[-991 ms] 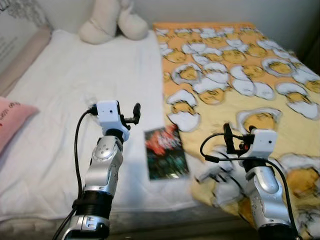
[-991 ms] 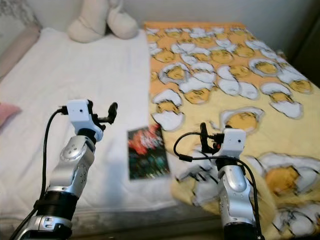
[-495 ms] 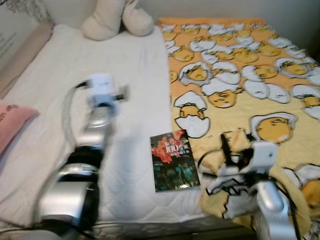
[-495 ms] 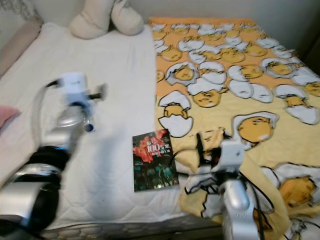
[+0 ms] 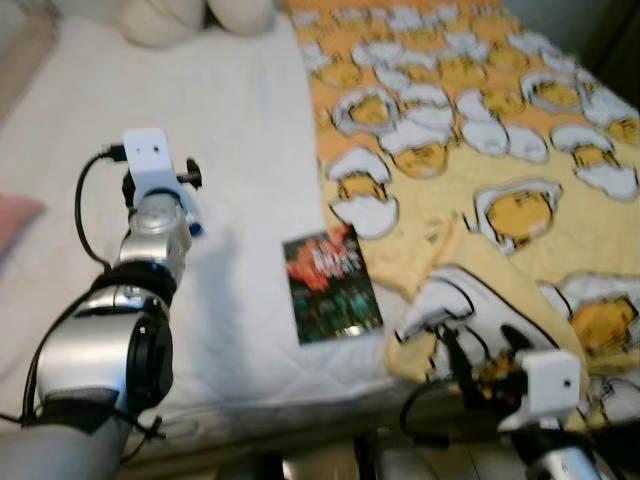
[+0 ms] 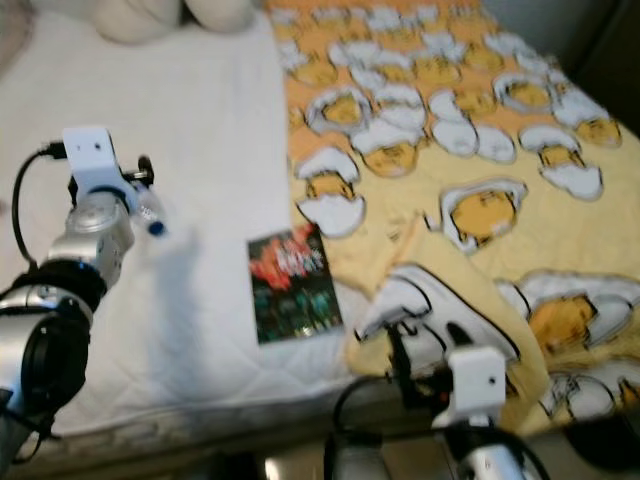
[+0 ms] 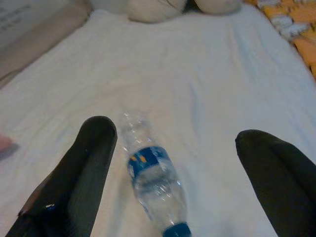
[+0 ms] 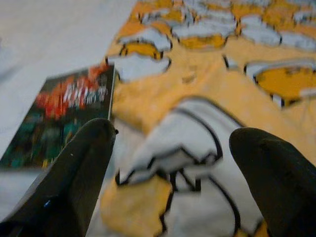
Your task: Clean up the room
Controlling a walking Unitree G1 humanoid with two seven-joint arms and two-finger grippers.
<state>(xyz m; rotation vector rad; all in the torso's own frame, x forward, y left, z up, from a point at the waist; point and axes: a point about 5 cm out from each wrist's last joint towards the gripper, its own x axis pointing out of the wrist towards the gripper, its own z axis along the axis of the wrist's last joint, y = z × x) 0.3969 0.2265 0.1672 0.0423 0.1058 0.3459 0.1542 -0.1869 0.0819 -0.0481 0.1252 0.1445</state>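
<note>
Left wrist view: bottle (image 7: 152,175) lying flat on sheet (image 7: 207,89), long axis roughly along reach, between spread fingers (image 7: 79,173) of left gripper (image 7: 173,187); right gripper (image 8: 168,163) likewise spread.

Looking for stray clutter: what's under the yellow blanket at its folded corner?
The blanket lies over the white sheet, its corner folded back beside the book. Whatever lies beneath the blanket is covered.

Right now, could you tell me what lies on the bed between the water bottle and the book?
Only bare white sheet, as the left eye view shows: the water bottle lies by the left gripper, and the book lies apart, against the yellow blanket's edge.
</note>
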